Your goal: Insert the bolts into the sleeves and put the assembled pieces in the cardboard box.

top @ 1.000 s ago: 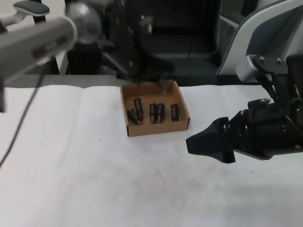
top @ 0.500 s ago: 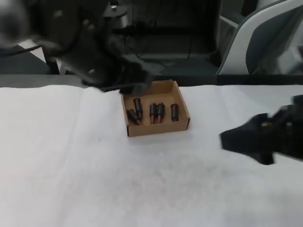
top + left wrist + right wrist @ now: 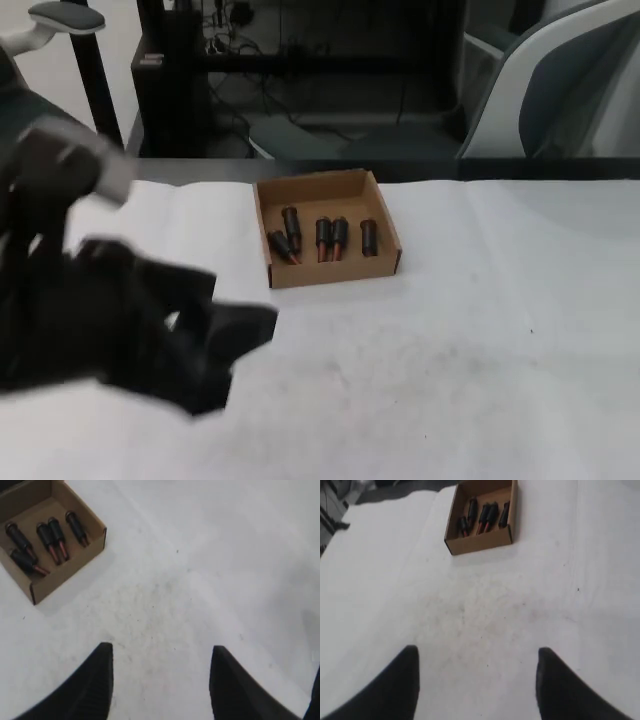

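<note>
The open cardboard box [image 3: 332,276] sits at the back middle of the white-covered bench. Several dark sleeves with reddish bolts [image 3: 324,235] lie side by side in it. My left gripper [image 3: 240,355] hovers at the front left, well short of the box, and is blurred in the high view. In the left wrist view the left gripper [image 3: 161,650] is open over bare cloth, with the box [image 3: 70,577] and its pieces [image 3: 50,537] farther off. The right gripper [image 3: 479,651] is also open and holds nothing, with the box [image 3: 480,541] and pieces [image 3: 485,514] far ahead.
White cloth [image 3: 450,350] covers the bench around the box. Dark equipment and a stand [image 3: 180,90] rise behind the bench's back edge. A grey-white chair stands at the back right.
The left arm swung from behind the box to the front left. The right arm drew back to the right and left the high view. The box and its pieces stayed put.
</note>
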Controlling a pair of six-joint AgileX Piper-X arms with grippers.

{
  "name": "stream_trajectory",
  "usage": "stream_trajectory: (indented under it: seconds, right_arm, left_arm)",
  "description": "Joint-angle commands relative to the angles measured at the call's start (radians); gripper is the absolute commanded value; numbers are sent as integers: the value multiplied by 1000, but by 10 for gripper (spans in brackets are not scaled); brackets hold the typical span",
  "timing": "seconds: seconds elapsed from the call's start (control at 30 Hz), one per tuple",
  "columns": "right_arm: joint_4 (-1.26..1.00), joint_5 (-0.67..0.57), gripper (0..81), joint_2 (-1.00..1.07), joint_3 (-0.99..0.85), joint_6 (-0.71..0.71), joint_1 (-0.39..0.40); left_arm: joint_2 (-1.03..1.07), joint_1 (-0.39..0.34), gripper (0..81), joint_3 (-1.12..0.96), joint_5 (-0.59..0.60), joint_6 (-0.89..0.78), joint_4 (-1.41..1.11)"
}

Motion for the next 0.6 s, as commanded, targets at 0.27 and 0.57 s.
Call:
stream_trajectory:
  seconds: [0.27, 0.57]
  right_arm:
    - [0, 109, 662, -239, 225, 114, -6]
    - [-44, 186, 662, -239, 345, 137, -6]
  left_arm:
    - [-128, -8, 575, 374, 31, -171, -452]
    - [-126, -8, 575, 561, 23, -190, -627]
